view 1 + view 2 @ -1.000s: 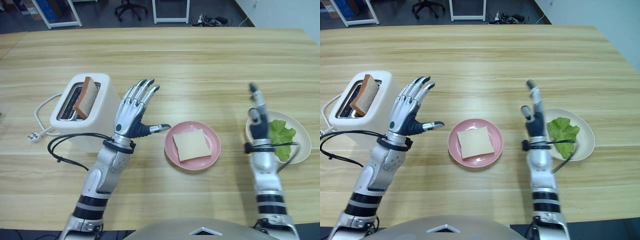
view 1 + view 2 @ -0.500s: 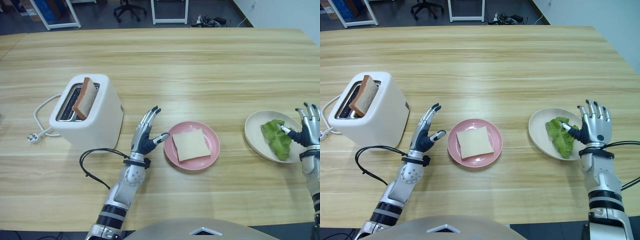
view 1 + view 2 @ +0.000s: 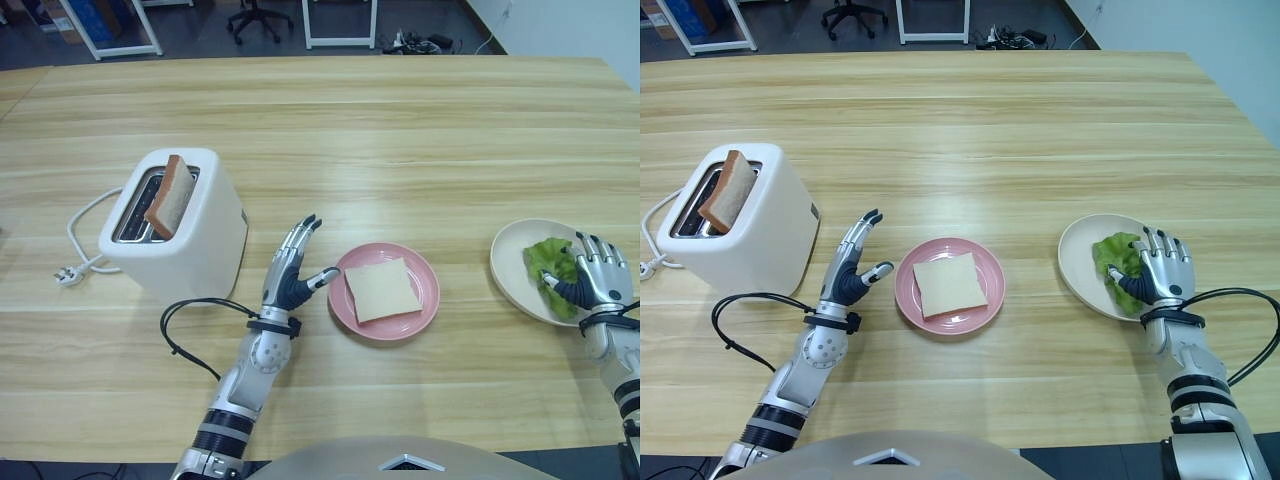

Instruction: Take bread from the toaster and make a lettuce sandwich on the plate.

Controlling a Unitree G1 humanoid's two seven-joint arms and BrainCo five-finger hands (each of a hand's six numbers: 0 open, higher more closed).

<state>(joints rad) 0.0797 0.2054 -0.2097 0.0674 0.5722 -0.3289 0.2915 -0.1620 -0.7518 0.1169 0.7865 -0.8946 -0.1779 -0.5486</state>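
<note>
Wooden worktop [image 3: 400, 130], dark floor with an office chair [image 3: 258, 15] behind it. White toaster [image 3: 200, 240] on my left, its white cord [image 3: 78, 232] trailing off the left side. One browned bread slice [image 3: 172, 195] stands tilted out of the toaster slot nearer the pink plate. Pink plate [image 3: 432, 290] sits centre, holding one pale bread slice [image 3: 382, 290] lying flat. Cream bowl [image 3: 510, 260] on my right, well apart from the plate, holds the lettuce [image 3: 548, 262]. My left hand [image 3: 290, 275] is between toaster and plate, close to the plate rim, upright, fingers [image 3: 303, 232] straight and spread, holding nothing. My right hand [image 3: 1162, 272] is over the bowl's near right side, fingers [image 3: 1167, 245] spread and extended, thumb touching the lettuce, nothing gripped; the leaf lies in the bowl.
</note>
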